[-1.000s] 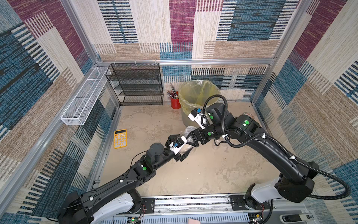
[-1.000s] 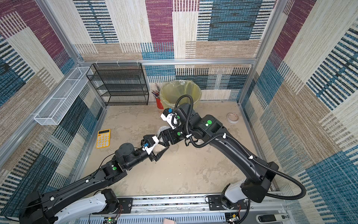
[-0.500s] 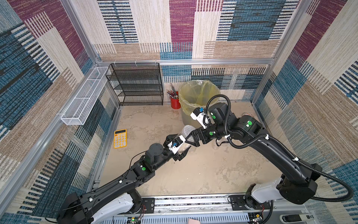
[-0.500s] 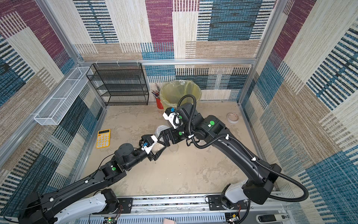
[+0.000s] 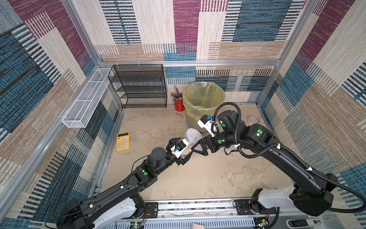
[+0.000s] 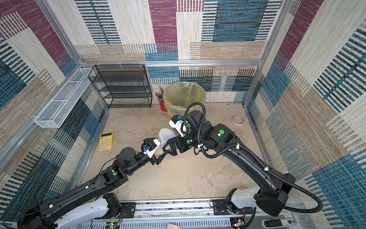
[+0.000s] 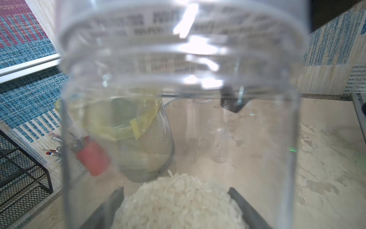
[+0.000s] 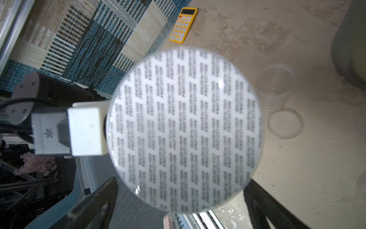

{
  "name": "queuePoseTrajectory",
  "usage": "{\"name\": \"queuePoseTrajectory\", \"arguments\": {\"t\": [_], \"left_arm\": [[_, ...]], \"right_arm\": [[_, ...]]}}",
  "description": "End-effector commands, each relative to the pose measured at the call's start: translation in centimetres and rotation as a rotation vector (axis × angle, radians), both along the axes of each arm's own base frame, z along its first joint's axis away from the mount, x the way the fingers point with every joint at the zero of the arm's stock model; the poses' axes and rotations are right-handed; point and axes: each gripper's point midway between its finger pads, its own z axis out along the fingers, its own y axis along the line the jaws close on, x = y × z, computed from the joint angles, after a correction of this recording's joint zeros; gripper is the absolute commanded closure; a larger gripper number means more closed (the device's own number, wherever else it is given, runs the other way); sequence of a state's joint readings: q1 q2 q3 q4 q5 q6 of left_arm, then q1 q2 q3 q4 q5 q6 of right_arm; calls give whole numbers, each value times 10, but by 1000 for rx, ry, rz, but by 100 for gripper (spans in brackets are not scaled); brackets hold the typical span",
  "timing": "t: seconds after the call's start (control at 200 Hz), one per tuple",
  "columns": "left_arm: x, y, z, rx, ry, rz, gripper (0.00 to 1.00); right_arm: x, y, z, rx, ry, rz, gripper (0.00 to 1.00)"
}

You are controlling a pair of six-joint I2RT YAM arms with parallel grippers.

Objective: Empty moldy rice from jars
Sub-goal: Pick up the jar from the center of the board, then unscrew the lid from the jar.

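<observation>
My left gripper (image 5: 183, 152) (image 7: 178, 214) is shut on a clear jar (image 5: 187, 147), held tilted above the floor in both top views. A white grid-patterned lid (image 5: 193, 134) (image 6: 166, 134) (image 8: 184, 128) closes the jar. Moldy rice (image 7: 174, 194), a pale heap, lies inside it between the left fingers. My right gripper (image 5: 198, 145) (image 6: 168, 147) (image 8: 180, 198) is open, with one of its fingers (image 8: 99, 200) on each side of the lid and nothing gripped. Another clear jar (image 8: 274, 87) stands uncapped on the floor with a clear lid (image 8: 284, 123) beside it.
A mesh bin with a yellow bag (image 5: 204, 103) stands at the back, with a red pencil cup (image 5: 179, 105) to its left. A black mesh shelf (image 5: 138, 87) and white wire basket (image 5: 87, 99) line the back left. A yellow calculator (image 5: 123, 141) and tape roll (image 5: 253, 119) lie on the floor.
The right gripper's jaws have spread slightly wider and its wrist has shifted a little to the right. The left gripper still holds the jar in the same place.
</observation>
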State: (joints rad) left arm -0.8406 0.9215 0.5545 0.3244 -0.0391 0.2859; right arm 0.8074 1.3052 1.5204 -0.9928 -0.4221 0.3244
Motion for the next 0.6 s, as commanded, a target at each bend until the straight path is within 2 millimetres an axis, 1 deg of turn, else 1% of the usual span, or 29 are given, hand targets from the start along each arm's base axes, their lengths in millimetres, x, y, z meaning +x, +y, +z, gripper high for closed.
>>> {"name": "queuePoseTrajectory", "arguments": {"t": [0.0, 0.11, 0.175, 0.3, 0.381, 0.456, 0.476, 0.486, 0.511, 0.596], "left_arm": [[2, 0, 18, -53, -35, 9, 44], [2, 0, 16, -41, -32, 9, 44], [1, 1, 15, -37, -30, 5, 44], [0, 2, 15, -12, -40, 9, 44], [2, 5, 14, 13, -53, 21, 44], [4, 6, 15, 26, -70, 34, 44], [5, 6, 16, 29, -77, 37, 44], [5, 7, 16, 31, -78, 39, 44], [5, 6, 15, 37, -80, 38, 44], [9, 5, 15, 52, -92, 48, 45]], "right_arm": [[-6, -3, 9, 48, -10, -9, 0], [0, -14, 24, 79, -59, -97, 0], [3, -17, 33, 111, -61, -128, 0], [4, -11, 33, 165, 48, -110, 1], [17, -15, 39, 177, 90, -148, 0], [34, -23, 46, 174, 108, -210, 0], [37, -25, 43, 170, 124, -217, 0], [38, -25, 50, 183, 118, -213, 0], [41, -25, 54, 192, 123, -209, 0], [50, -20, 56, 169, 157, -207, 3]]}}
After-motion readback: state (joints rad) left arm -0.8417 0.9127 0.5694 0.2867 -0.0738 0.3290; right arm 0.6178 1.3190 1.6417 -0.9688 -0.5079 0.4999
